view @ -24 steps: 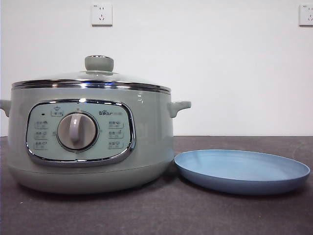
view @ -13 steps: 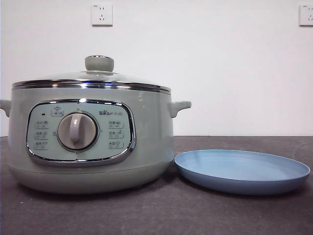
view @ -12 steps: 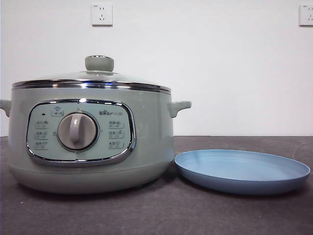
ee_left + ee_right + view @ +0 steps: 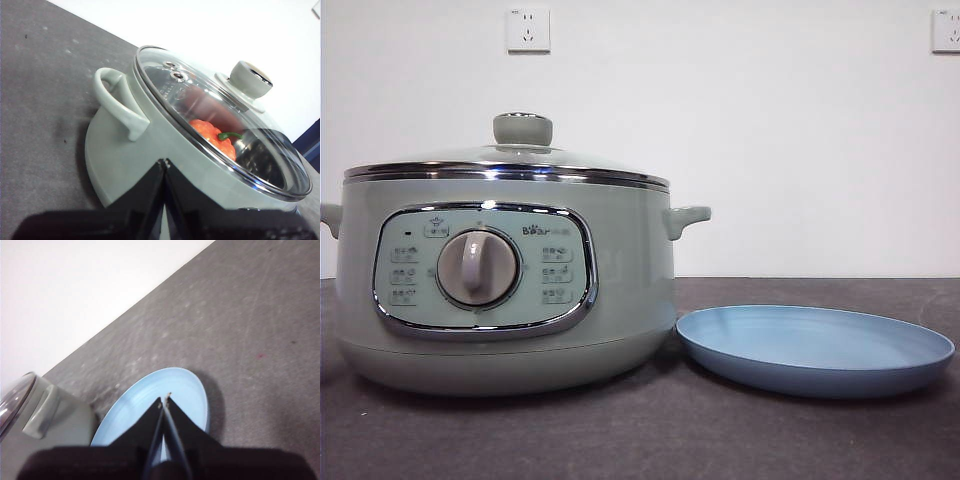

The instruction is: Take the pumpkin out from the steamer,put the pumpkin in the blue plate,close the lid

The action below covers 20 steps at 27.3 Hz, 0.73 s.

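While the lid (image 4: 220,125) covers the pumpkin (image 4: 212,137), left gripper (image 4: 164,162) clenched — empty, right gripper (image 4: 165,399) likewise, above plate (image 4: 185,390).

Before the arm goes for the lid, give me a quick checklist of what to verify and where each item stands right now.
1. The lid sits square on the steamer: ok, chrome rim level all round.
2. Lid knob free to grasp: ok, nothing on or beside it.
3. The pumpkin is inside: ok, seen through the glass in the left wrist view.
4. The blue plate ready to receive: ok, nothing lies in it and it sits beside the steamer.
5. Left gripper ready to grasp: not ok, jaws shut, held off the steamer's side.
6. Right gripper clear of the lid's path: ok, above the plate, jaws shut.
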Available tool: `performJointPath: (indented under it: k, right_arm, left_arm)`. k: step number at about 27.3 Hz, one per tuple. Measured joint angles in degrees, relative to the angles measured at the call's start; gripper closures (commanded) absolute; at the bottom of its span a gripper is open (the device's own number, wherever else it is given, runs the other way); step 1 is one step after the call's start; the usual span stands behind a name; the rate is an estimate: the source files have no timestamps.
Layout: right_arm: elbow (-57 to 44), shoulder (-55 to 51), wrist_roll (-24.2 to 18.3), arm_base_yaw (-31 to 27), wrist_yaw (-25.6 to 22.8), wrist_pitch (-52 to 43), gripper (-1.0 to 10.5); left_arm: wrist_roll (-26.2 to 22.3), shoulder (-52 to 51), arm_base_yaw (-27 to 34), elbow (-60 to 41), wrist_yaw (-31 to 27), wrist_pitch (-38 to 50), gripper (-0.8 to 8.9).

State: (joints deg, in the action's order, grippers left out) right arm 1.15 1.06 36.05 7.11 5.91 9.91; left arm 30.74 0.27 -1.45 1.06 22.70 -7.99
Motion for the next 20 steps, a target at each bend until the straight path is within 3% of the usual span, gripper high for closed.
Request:
performJointPath:
  k: [12,20]
  right_arm:
    - [12.66,4.04,-0.9,0.0,0.15,6.38,9.6]
    - [24.9,13.31,-6.86,0.0,1.7,9.7,9.6]
  left_arm:
    - [0.37,0.11,0.07,9.77,-4.61,-5.79,8.2]
    - [0.26,0.37,0.13,15.41,-4.74,-7.28,8.2]
